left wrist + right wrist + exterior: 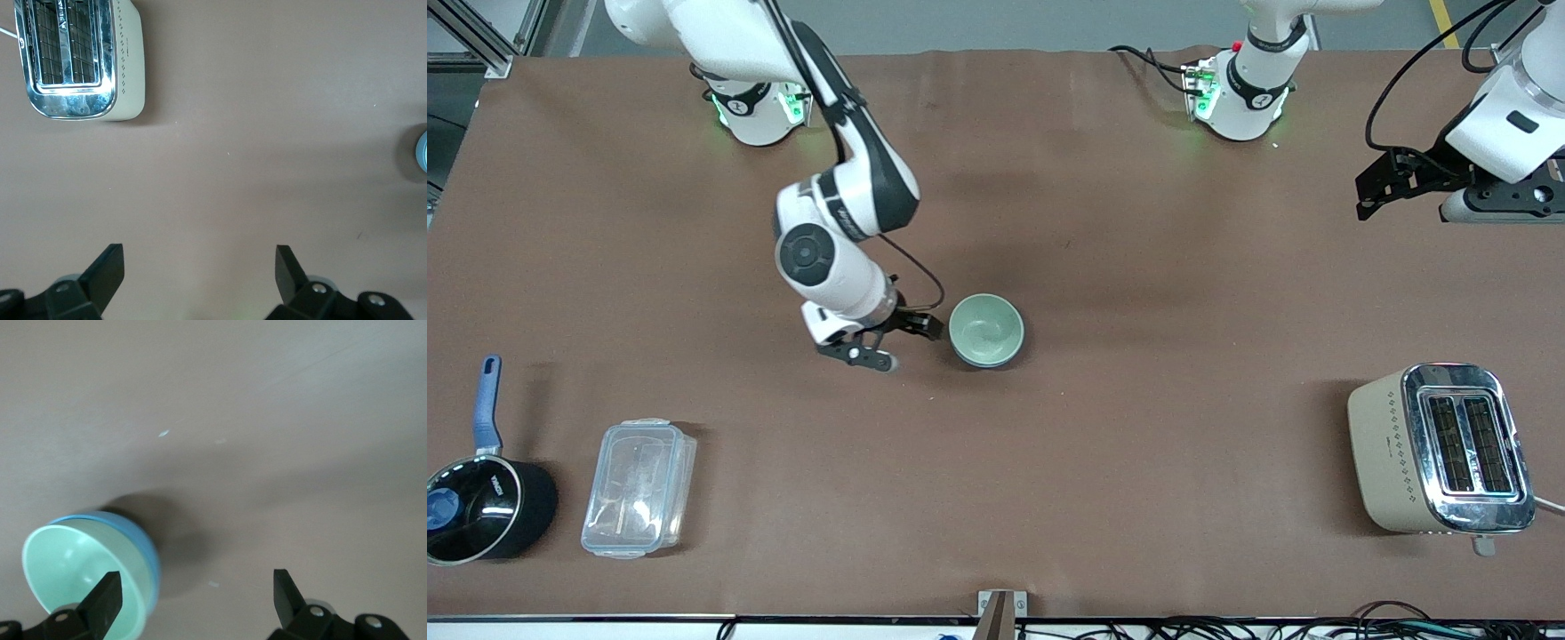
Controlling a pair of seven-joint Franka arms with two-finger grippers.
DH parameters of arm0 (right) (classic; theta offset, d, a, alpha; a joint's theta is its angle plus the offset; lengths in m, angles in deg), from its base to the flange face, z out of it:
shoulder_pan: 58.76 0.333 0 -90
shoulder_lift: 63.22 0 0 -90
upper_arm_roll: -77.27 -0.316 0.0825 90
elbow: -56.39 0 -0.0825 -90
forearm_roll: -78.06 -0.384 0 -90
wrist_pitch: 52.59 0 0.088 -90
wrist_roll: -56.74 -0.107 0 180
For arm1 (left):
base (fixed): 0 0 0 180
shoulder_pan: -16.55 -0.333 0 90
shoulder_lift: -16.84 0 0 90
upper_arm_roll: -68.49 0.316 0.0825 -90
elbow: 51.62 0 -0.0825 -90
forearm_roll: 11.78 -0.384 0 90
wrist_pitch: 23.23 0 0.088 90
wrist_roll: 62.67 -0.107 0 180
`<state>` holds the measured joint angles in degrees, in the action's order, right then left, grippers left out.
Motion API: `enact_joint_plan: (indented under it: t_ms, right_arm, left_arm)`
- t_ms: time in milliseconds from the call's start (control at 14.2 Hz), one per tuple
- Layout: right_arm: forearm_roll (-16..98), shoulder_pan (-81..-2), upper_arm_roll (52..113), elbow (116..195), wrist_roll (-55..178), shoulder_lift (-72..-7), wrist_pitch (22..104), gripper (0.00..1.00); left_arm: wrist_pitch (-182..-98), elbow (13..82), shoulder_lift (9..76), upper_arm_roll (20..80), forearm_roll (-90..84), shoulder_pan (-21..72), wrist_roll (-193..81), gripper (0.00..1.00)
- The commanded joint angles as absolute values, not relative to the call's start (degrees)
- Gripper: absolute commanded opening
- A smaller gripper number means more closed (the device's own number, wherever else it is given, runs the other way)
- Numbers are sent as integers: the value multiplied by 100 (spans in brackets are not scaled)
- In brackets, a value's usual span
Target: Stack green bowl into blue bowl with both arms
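Near the table's middle, the pale mint-green bowl [986, 330] is seen nested inside the sky-blue bowl [143, 547]; stacking appears done. The right gripper [891, 342] is spread open, empty, just beside them; only retreat seems left. The left gripper [200, 267] waits open, empty, over bare table toward the left arm's end.

Blue bowl [148, 550]: showing only as a rim around the green bowl [73, 577].
Left gripper [1405, 182]: being cropped at the frame edge.

Pale mint-green bowl [986, 330] sits nested inside the sky-blue bowl [143, 550] on the plain brown table [1138, 267], while the toaster [1440, 449] toward the left arm's end is cream (chrome top, small diamond-dot pattern)
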<state>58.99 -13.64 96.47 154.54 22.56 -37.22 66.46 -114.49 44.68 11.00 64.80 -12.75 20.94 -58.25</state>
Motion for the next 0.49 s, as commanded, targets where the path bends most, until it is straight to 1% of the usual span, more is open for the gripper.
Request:
enact_joint_plan:
  t_ms: [0, 211, 423]
  right_arm:
    - [6312, -1393, 10168, 15298, 2726, -4184, 6001, 100]
    - [6330, -1402, 11143, 15316, 3878, -4650, 5474, 100]
    - [6339, -1402, 12013, 15351, 4731, -4958, 5376, 100]
  left_arm:
    - [-11507, 4568, 1015, 6498, -1169, 2103, -5942, 100]
    - [-11508, 4559, 1016, 6498, -1169, 2121, -5942, 100]
    - [-11508, 4550, 1016, 6498, -1169, 2103, -5942, 100]
